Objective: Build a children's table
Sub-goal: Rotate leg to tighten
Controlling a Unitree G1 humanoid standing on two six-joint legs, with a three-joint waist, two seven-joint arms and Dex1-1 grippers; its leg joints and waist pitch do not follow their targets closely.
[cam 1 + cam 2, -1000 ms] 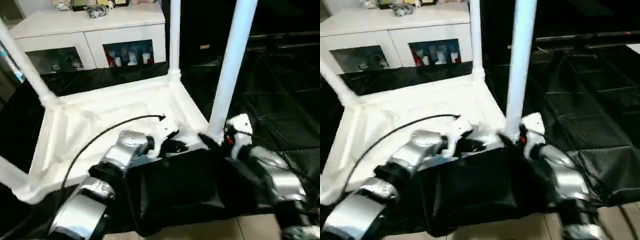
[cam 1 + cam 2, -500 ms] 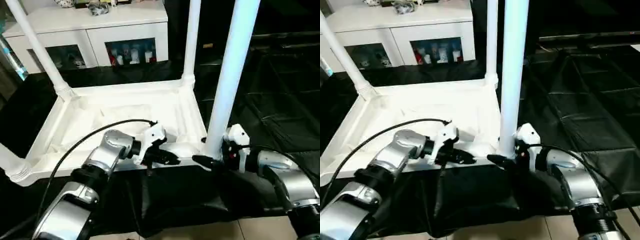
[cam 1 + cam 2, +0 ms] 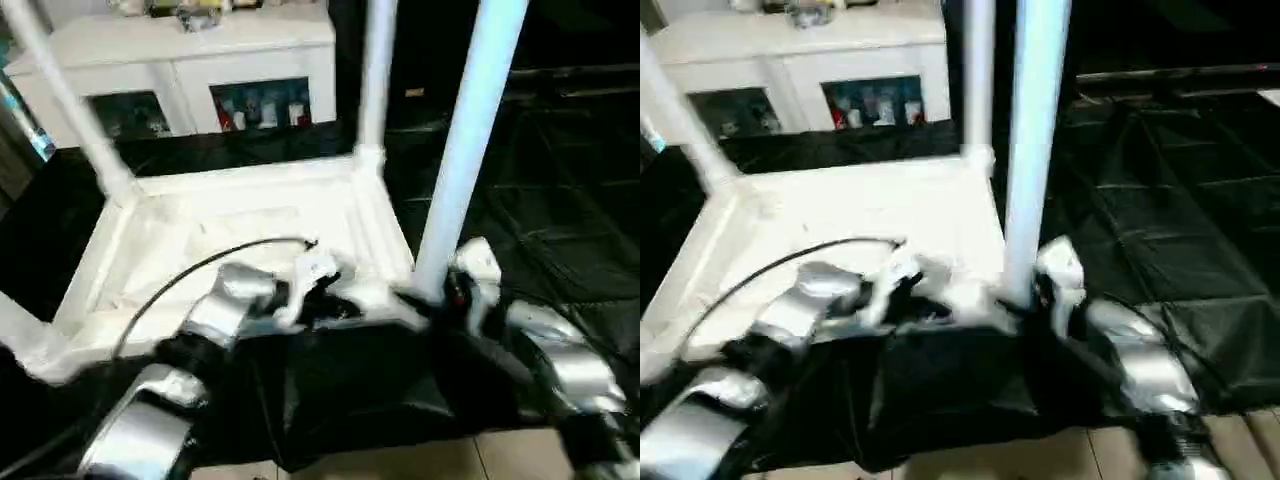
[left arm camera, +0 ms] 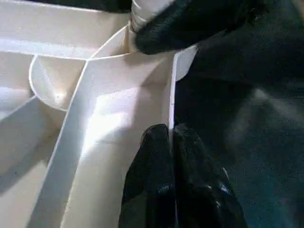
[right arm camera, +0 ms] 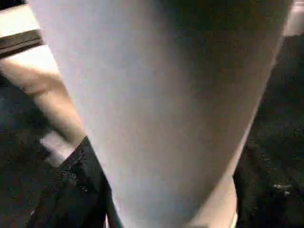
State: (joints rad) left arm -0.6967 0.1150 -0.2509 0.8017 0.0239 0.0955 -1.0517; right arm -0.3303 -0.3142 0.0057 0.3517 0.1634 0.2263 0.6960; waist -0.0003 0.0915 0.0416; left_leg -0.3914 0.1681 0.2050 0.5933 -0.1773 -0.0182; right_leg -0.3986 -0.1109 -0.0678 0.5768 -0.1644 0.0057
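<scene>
1. Children's table (image 3: 250, 215): lies upside down on the black-draped surface (image 3: 560, 200), ribbed underside up, legs pointing upward
2. Left gripper (image 4: 171, 142): fingers pressed together, pinching the table's near rim wall, just beside the corner socket
3. Right gripper (image 3: 425, 300): fingers spread either side of the near right leg (image 3: 465, 150), at its base; grip cannot be told

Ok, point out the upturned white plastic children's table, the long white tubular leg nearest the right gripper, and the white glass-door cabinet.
Upturned white plastic children's table (image 3: 250, 215): left eye view, ribbed underside.
Long white tubular leg (image 3: 465, 150): left eye view, mid-shaft.
White glass-door cabinet (image 3: 190, 45): left eye view, top panel.
</scene>
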